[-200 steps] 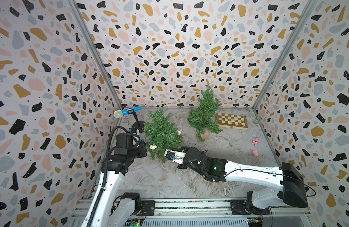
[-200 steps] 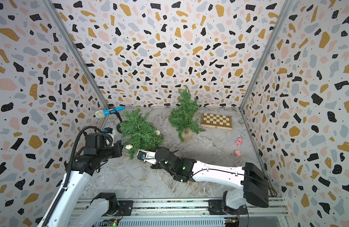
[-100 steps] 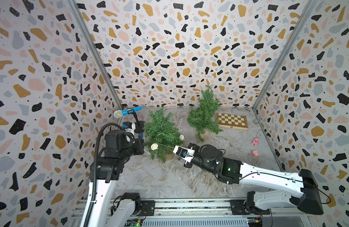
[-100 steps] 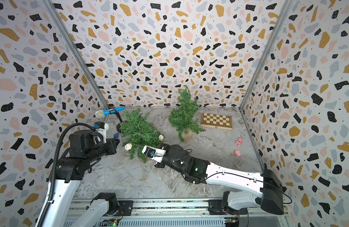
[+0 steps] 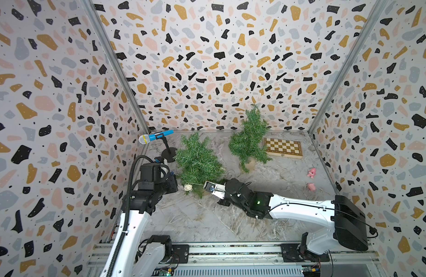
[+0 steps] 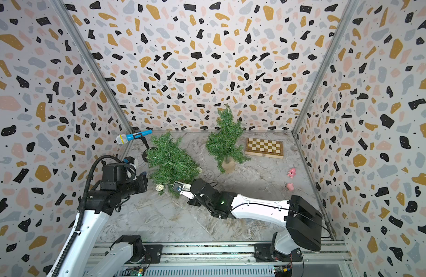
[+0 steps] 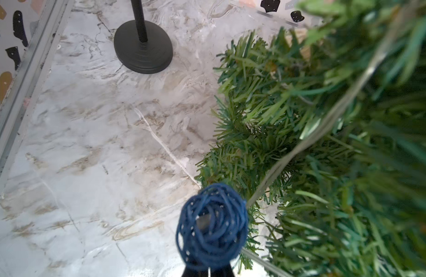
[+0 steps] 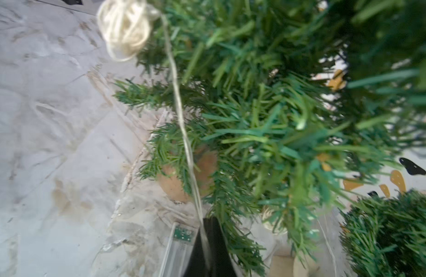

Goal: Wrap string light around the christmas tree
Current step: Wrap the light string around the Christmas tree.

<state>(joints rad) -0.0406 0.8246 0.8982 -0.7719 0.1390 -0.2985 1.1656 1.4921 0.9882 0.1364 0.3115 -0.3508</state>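
Starting close to you, both arms reach in over the marble table (image 5: 195,220) toward the christmas tree (image 5: 197,163). Your left gripper (image 7: 207,270) is pinched shut on the string light (image 7: 300,146), right at its blue ball (image 7: 212,223). It sits just beside the tree's left side. Your right gripper (image 8: 207,239) is pinched shut too, on the thin wire of the same string, low at the front of the tree. A clear battery box (image 8: 178,239) shows just beside those fingertips. You cannot tell if it rests on the table.

From your right gripper the wire runs along the green branches to a white ball (image 5: 188,187). That ball hangs at the tree's front edge, between your two grippers. In the left wrist view, the wire goes from the blue ball up into the branches.

A bit farther back, two pink toys (image 5: 311,172) lie on the right, well apart from the tree. Behind the left gripper stands a black stand (image 5: 169,153) with a blue microphone (image 5: 156,137) on top. A second tree (image 5: 249,139) stands in a brown pot (image 5: 250,166) near the back. A chessboard (image 5: 282,147) lies flat beside it, close to the spotted back wall (image 5: 231,60).
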